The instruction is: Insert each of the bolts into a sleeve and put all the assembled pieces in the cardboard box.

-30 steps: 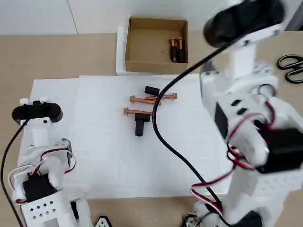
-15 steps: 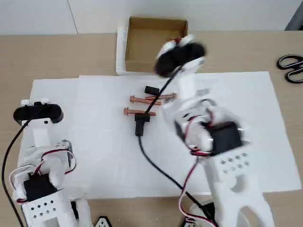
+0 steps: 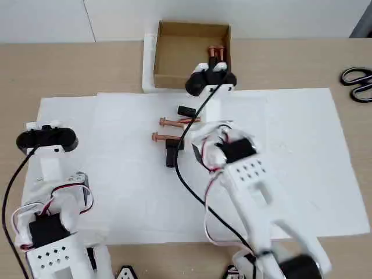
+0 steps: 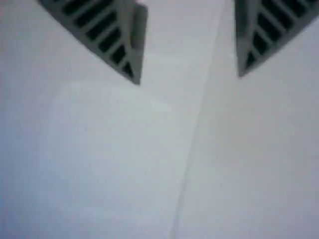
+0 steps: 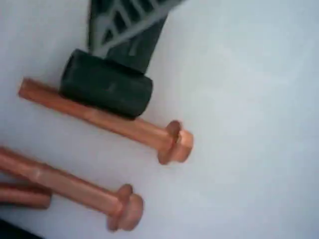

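Observation:
Three copper bolts lie on the white paper below the cardboard box (image 3: 174, 52); two show as the upper bolt (image 3: 173, 122) and the lower bolt (image 3: 164, 138). A black sleeve (image 3: 186, 111) lies above them and another sleeve (image 3: 171, 154) below. Assembled pieces (image 3: 216, 56) rest inside the box at its right wall. My right gripper (image 3: 203, 116) hangs by the lower sleeve, open. One of its fingers (image 5: 124, 30) touches a sleeve (image 5: 107, 84) that lies against a bolt (image 5: 114, 122). Beside that is a second bolt (image 5: 70, 186). My left gripper (image 4: 189, 72) is open over bare paper at the left.
White paper (image 3: 116, 186) covers most of the table. Scissors (image 3: 357, 81) lie at the far right edge. The right arm's black cable (image 3: 189, 174) crosses the paper near the lower sleeve. A white strip (image 3: 149, 64) lies along the box's left side.
The right arm has swung from high on the right to the left and down over the bolts. The left arm has stayed where it was.

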